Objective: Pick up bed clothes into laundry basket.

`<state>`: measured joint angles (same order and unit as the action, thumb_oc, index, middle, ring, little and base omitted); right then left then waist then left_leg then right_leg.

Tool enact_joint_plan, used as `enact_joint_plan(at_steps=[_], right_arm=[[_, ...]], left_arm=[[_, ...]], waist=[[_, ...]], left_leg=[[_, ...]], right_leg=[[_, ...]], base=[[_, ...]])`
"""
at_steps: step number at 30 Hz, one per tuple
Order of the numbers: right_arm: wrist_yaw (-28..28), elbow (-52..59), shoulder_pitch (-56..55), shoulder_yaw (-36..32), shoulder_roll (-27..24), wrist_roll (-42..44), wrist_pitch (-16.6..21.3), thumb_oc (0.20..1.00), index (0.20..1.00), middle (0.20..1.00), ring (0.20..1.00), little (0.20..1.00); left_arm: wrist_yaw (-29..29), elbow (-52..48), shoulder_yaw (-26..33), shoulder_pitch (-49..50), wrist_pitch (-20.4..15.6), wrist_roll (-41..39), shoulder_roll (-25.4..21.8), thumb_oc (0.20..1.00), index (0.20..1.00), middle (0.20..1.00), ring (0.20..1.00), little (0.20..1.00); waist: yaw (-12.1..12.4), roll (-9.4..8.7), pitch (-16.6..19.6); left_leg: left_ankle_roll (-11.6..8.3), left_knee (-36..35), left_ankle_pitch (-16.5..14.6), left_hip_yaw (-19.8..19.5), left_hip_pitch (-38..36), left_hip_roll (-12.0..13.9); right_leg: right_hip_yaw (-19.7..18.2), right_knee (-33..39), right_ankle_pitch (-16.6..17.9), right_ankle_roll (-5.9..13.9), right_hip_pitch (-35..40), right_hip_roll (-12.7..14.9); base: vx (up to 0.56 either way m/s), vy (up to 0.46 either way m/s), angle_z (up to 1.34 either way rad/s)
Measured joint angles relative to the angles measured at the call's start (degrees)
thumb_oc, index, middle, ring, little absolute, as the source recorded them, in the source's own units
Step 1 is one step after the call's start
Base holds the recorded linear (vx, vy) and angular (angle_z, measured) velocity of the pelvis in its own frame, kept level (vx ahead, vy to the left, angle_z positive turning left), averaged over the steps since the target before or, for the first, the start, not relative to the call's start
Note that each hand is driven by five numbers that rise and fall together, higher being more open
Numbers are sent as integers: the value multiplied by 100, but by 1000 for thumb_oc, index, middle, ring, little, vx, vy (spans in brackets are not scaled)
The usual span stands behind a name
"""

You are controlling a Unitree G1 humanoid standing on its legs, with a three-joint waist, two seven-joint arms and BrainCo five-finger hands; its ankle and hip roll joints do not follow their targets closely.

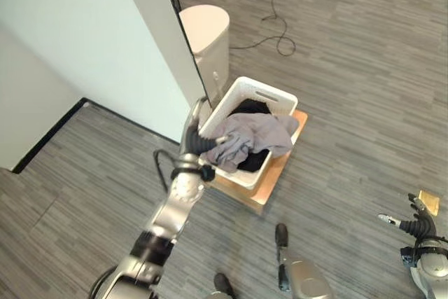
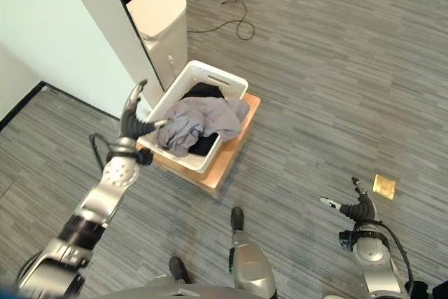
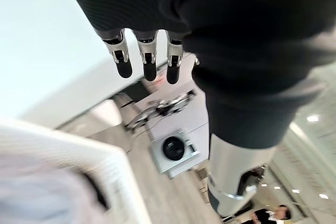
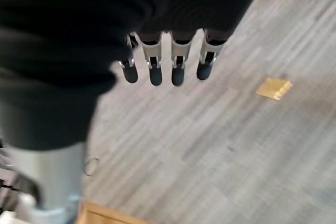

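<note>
Grey cloth [image 2: 199, 122] drapes over the basket [image 2: 213, 73] rim; left hand [image 2: 133, 122], fingers straight, could drag it out on retraction.

Even, bright indoor light with soft, faint shadows on the floor [image 1: 364, 103]; ceiling lamps [image 3: 313, 119] glare in the left wrist view; both wrist views blur, the basket [image 3: 113, 169] edge smeared.

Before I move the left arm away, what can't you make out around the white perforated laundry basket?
- Basket floor: covered by the grey cloth and a dark garment in both eye views.
- Whether the left hand touches the cloth: too small in the eye views, blurred in its wrist view.
- Small tan object on the floor by the right hand: too small to identify.
</note>
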<state>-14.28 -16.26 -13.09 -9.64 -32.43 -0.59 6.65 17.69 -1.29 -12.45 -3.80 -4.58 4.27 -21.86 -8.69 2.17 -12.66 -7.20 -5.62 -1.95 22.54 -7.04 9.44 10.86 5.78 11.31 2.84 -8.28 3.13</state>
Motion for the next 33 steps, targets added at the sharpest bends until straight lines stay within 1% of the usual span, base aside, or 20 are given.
enact_joint_plan(at_steps=[3,5,7,8,9,11,13,16,19,20,21,22,23,24,26,27,28,29,30,33], right_arm=[[-176,238,192,-124,-198,-473,-41,1000,1000,1000,1000,1000],[-249,614,189,-247,-314,-573,-38,1000,1000,1000,1000,1000],[-171,1033,479,-818,465,1042,170,1000,1000,1000,1000,1000],[-292,1730,249,-499,-47,696,14,1000,1000,1000,1000,1000],[-235,2301,106,-313,-325,422,60,1000,1000,1000,1000,1000],[-150,3005,460,17,-4,234,258,1000,1000,1000,1000,1000],[52,3374,1099,985,288,282,282,1000,1000,1000,1000,1000],[529,3438,2040,2017,442,274,402,1000,1000,1000,1000,1000],[643,2857,3147,3010,963,278,373,1000,1000,1000,1000,1000],[718,2704,3408,3169,1065,261,373,1000,1000,1000,1000,1000],[672,2571,3617,3178,985,145,373,1000,1000,1000,1000,1000],[676,2521,3644,3132,853,77,355,1000,1000,1000,1000,1000],[668,2442,3658,3124,751,57,336,1000,1000,1000,1000,1000],[657,2429,3645,3133,667,56,290,1000,1000,1000,1000,1000],[696,2445,3572,2910,553,58,237,1000,1000,1000,1000,1000],[691,2459,3321,2546,583,65,125,1000,1000,1000,1000,1000],[660,2588,3160,2353,581,71,108,1000,1000,1000,1000,1000],[647,2717,3057,2257,600,75,116,1000,1000,1000,1000,1000],[666,2723,2970,2225,700,76,111,1000,1000,1000,1000,1000],[737,2792,2517,2255,949,77,74,1000,1000,1000,1000,1000]], left_arm=[[-327,-108,78,310,-164,-441,-91,1000,1000,1000,1000,1000],[-434,-549,375,764,-297,-944,-77,1000,1000,1000,1000,1000],[-491,-776,644,1003,-466,-1704,4,1000,1000,1000,1000,1000],[-685,-920,971,1228,-511,-2351,218,1000,1000,1000,1000,1000],[-722,-1138,1368,1615,-629,-2667,451,1000,1000,1000,1000,1000],[-740,-1159,2043,2059,-862,-3260,713,1000,1000,1000,1000,1000],[-667,-880,2623,2259,-964,-3572,995,1000,1000,1000,1000,1000],[-513,-791,2804,2319,-1030,-3692,1116,1000,1000,1000,1000,1000],[-272,-659,2923,2287,-1136,-3728,1276,1000,1000,1000,1000,1000],[-226,-614,2897,2221,-1137,-3732,1293,1000,1000,1000,1000,1000],[-172,-648,2640,1752,-1203,-3733,1352,1000,1000,1000,1000,1000],[-165,-621,2513,1543,-1244,-3737,1360,1000,1000,1000,1000,1000],[-163,-610,2481,1386,-1301,-3775,1331,1000,1000,1000,1000,1000],[-106,-568,2473,1266,-1360,-3795,1182,1000,1000,1000,1000,1000],[-96,-491,2510,1188,-1391,-3800,994,1000,1000,1000,1000,1000],[-71,-349,2537,1191,-1391,-3948,943,1000,1000,1000,1000,1000],[-72,-314,2510,1262,-1394,-4011,879,1000,1000,1000,1000,1000],[-70,-271,2518,1357,-1373,-4044,867,1000,1000,1000,1000,1000],[-71,-220,2518,1458,-1337,-4134,806,1000,1000,1000,1000,1000],[-127,-218,2590,1562,-1163,-4159,637,1000,1000,1000,1000,1000]], waist=[[286,-9,185],[283,3,301],[305,-66,412],[566,15,503],[545,65,539],[593,-11,577],[694,-93,677],[1158,-174,662],[1409,-158,631],[1627,-106,591],[1912,-130,433],[1801,-99,391],[1906,-199,275],[1826,-318,190],[1577,-445,88],[1404,-482,129],[1145,-472,177],[1039,-477,206],[1099,-589,245],[1068,-898,425]], left_leg=[[27,-3,19,-186,27,-17],[29,-3,20,-298,33,-5],[48,-1,45,-439,-2,27],[37,-3,30,-434,22,19],[37,-4,29,-486,37,17],[46,2,40,-576,-21,63],[42,8,46,-590,-40,108],[-1,84,149,-801,-13,124],[29,82,129,-922,-5,90],[22,89,194,-993,76,63],[-48,378,270,-1419,432,-11],[2,355,335,-1379,647,45],[109,348,200,-801,680,198],[151,545,60,190,742,415],[62,807,69,1500,717,922],[-6,1056,34,2812,396,1430],[-28,1099,286,3021,347,1534],[-45,1060,750,2940,339,1403],[136,1112,851,2821,364,1247],[393,1509,518,2431,682,856]], right_leg=[[139,0,-8,5,97,60],[233,0,-35,22,158,75],[361,10,-71,5,257,62],[358,-1,-87,20,243,83],[408,0,-107,34,258,101],[482,0,-133,22,354,53],[513,0,-154,-6,366,7],[754,-4,-187,-11,553,63],[813,-2,-189,8,581,115],[850,-17,-169,0,613,130],[1317,-104,-252,79,670,340],[1829,-4,-285,47,869,414],[2150,-29,-331,36,957,546],[2596,-6,-321,19,1100,740],[3133,9,-480,179,1427,938],[3632,-14,-554,345,1848,1050],[3846,-27,-582,532,2081,1102],[3619,-86,-653,636,2150,1177],[3224,-115,-666,668,2133,1328],[3309,-200,-376,466,2251,1709]], base=[[10,-17,26],[-27,-23,26],[6,-39,28],[18,-72,17],[23,-87,16],[5,-78,19],[-22,-80,12],[-31,-33,38],[-140,-26,20],[-244,-39,94],[-199,19,202],[-103,78,247],[-40,66,242],[-5,194,210],[-19,236,222],[86,235,229],[121,247,214],[151,298,128],[149,272,55],[162,222,79]])
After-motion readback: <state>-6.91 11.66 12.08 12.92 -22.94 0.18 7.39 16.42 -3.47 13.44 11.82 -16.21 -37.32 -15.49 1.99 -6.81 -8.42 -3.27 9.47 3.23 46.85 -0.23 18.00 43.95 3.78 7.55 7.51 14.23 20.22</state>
